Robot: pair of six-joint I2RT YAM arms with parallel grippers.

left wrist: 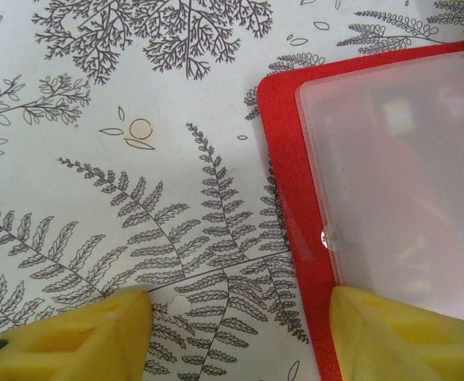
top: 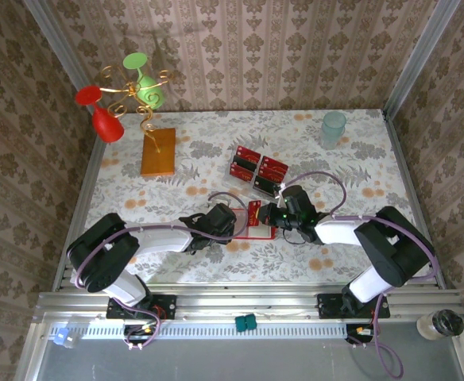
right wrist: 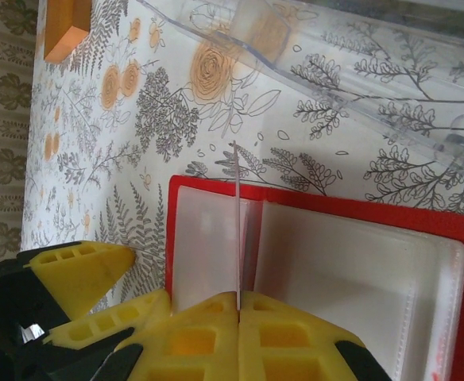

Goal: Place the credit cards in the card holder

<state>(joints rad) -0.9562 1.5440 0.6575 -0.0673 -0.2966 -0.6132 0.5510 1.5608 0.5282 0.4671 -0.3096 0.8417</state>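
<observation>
Floral cloth (top: 351, 159) below. My right pincer (right wrist: 238, 305) nips a card (right wrist: 237, 222) edge-on over the holder (right wrist: 319, 203) — aimed at its pocket; left pincer (left wrist: 236, 309), half-spread, straddles its edge, probably steadying it.

Card holder (left wrist: 291, 159): red, matt, fine-grained cover; pocket (left wrist: 399, 159) of frosted clear plastic.
Tablecloth (left wrist: 97, 95): smooth printed sheet, faint sheen.
Right gripper (right wrist: 237, 302): matt yellow moulded plastic, honeycombed.
Credit card (right wrist: 237, 206): thin rigid plastic.
Tray (right wrist: 351, 95): glossy transparent plastic.
Slab (top: 158, 152): orange-brown, wood-like, satin.
</observation>
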